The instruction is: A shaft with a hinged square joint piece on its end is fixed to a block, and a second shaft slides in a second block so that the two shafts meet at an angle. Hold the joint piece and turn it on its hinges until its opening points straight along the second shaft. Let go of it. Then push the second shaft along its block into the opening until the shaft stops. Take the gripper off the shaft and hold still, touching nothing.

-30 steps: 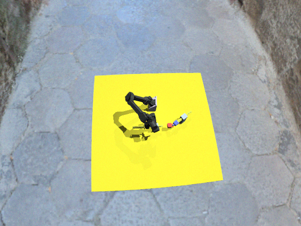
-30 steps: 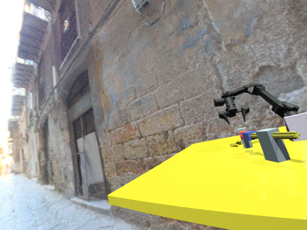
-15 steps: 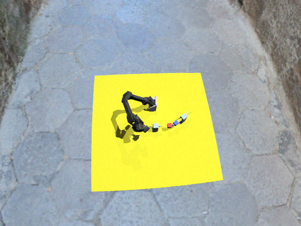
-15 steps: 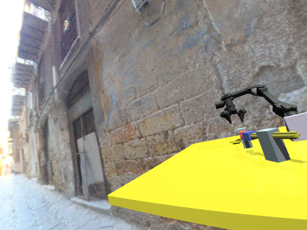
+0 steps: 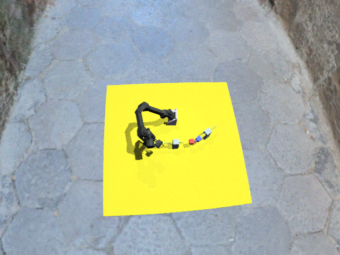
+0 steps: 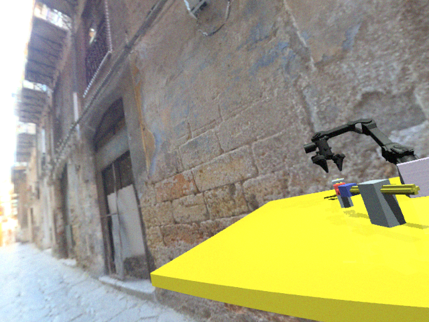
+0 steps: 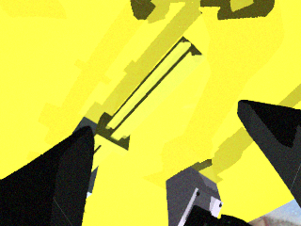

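Note:
The red joint piece [image 5: 191, 141] [image 6: 337, 188] hangs on the blue end piece [image 5: 198, 138] [image 6: 345, 190] of the first shaft [image 5: 213, 127] [image 6: 398, 189], held in its grey block [image 5: 207, 131] [image 6: 375, 200]. Its opening seems to face the second shaft [image 5: 168, 143] [image 7: 152, 82]; exact alignment is too small to tell. The second shaft passes through another grey block [image 5: 175, 143], with a gap between its end and the red piece. My gripper [image 5: 155, 142] [image 6: 333, 170] [image 7: 167, 120] is open and empty, above and near the second shaft's far end. In the wrist view a finger partly hides the block.
The robot base [image 5: 172, 117] [image 7: 193, 190] stands behind the shafts on the yellow table top [image 5: 175, 186] [image 6: 277, 253]. The arm bends round on the left side. Shadows of the arm fall on the table top near the gripper.

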